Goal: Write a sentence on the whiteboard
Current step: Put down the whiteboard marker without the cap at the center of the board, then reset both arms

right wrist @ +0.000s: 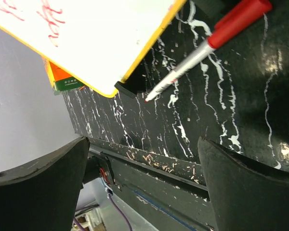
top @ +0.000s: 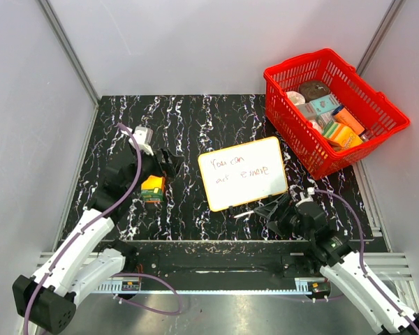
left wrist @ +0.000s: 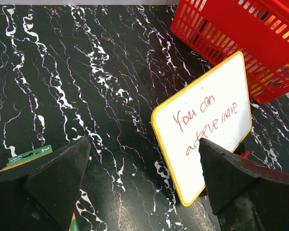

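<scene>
Your left gripper point(top: 169, 163) and right gripper point(top: 271, 209) flank the whiteboard point(top: 243, 174) in the top view. It lies flat on the black marbled table point(top: 119, 115), just beside the red basket point(top: 314, 157). Left wrist view: your fingers point(left wrist: 58, 178) stand spread and empty, with the red sentence point(left wrist: 204, 120) ahead. Right wrist view: jaws spread too, with a red marker point(right wrist: 202, 48) lying by the whiteboard's corner.

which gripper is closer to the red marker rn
Right. The right gripper sits just beside the marker at the whiteboard's near edge; the left gripper is off the whiteboard's left edge, by the orange box.
</scene>
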You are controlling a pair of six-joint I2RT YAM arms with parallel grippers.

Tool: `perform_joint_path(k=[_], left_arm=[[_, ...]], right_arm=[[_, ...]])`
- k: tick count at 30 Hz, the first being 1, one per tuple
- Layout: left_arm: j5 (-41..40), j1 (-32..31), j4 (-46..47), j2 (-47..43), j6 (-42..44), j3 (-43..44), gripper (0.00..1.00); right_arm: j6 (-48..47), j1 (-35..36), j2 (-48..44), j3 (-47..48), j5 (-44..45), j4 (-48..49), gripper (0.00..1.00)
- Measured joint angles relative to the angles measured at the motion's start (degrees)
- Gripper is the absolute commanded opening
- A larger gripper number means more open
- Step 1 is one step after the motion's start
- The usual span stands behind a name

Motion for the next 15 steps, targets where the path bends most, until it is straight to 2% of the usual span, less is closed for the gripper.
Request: perform_joint_path(k=[3, 8, 15], left_arm=[[0.0, 0.0, 0.0, 0.4, -0.6, 0.0, 0.99], [-1.9, -0.1, -0.1, 2.8, -2.3, 0.0, 0.99], [-10.6, -0.2, -3.7, 7.5, -4.9, 0.0, 0.99]], right_arm=[[-4.6, 0.0, 2.1, 3.7, 1.5, -0.8, 1.00], [-16.5, 0.0, 11.8, 14.1, 6.6, -0.1, 1.00], [-34.8, 0.0, 24.5, 26.8, 20.0, 3.1, 1.00]])
